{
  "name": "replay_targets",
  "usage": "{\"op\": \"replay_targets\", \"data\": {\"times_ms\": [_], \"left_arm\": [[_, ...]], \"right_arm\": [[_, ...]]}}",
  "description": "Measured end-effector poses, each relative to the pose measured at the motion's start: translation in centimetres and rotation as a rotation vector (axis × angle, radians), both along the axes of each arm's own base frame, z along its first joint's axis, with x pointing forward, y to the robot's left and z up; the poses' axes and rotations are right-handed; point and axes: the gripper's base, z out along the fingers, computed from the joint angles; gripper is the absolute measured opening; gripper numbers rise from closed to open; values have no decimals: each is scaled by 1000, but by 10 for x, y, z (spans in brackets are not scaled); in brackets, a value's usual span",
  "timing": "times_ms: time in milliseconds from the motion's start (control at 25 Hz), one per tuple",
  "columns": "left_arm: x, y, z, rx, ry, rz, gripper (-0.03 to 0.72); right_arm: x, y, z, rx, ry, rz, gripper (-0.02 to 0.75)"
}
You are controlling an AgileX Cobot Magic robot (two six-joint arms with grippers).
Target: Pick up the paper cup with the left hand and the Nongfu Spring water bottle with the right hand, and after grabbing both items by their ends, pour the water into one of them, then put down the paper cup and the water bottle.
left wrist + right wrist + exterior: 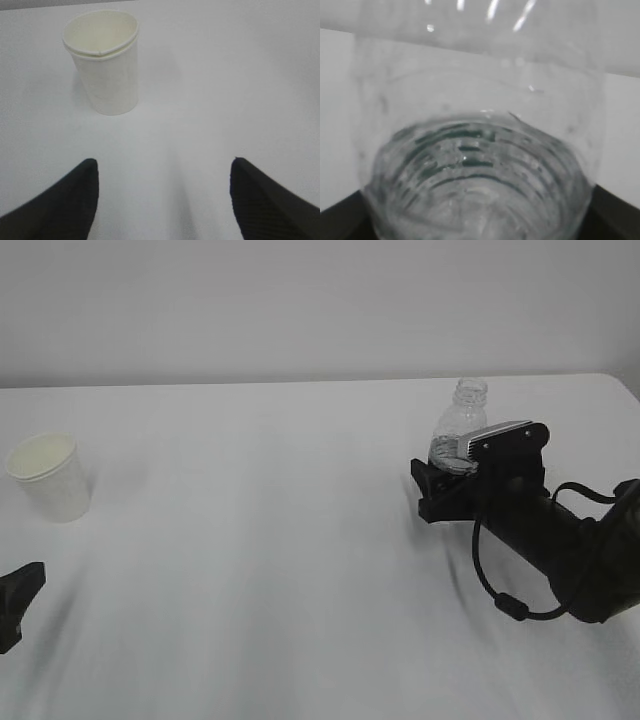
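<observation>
1. Two tools are at work, and neither has lifted anything yet.
2. The left hand (162, 200) hangs low with its tool spread wide; the paper cup (103, 62) stands upright on the table (260, 540) ahead of it and a little left of its centre line, well clear of both fingers. The cup looks empty.
3. The right hand (445, 480) has its tool spread around the lower body of the Nongfu Spring water bottle (462, 420), which stands upright, neck up and capless, at the table's right.
4. From the wrist camera the bottle fills the gap between the jaws. I cannot tell whether they press it.
5. The water (475, 200) sits low in the bottle.
</observation>
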Motion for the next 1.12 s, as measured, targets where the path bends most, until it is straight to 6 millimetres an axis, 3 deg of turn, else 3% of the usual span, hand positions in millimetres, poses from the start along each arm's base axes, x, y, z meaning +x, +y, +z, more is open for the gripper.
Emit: {"op": "replay_targets", "data": {"times_ms": [600, 920, 1120], "left_arm": [[0, 0, 0, 0, 0, 0, 589], [0, 0, 0, 0, 0, 0, 588], [0, 0, 0, 0, 0, 0, 588]], "right_arm": [[-2, 2, -13, -13, 32, 26, 589], [-2, 3, -13, -16, 31, 38, 482], [-2, 4, -13, -17, 31, 44, 469]]}}
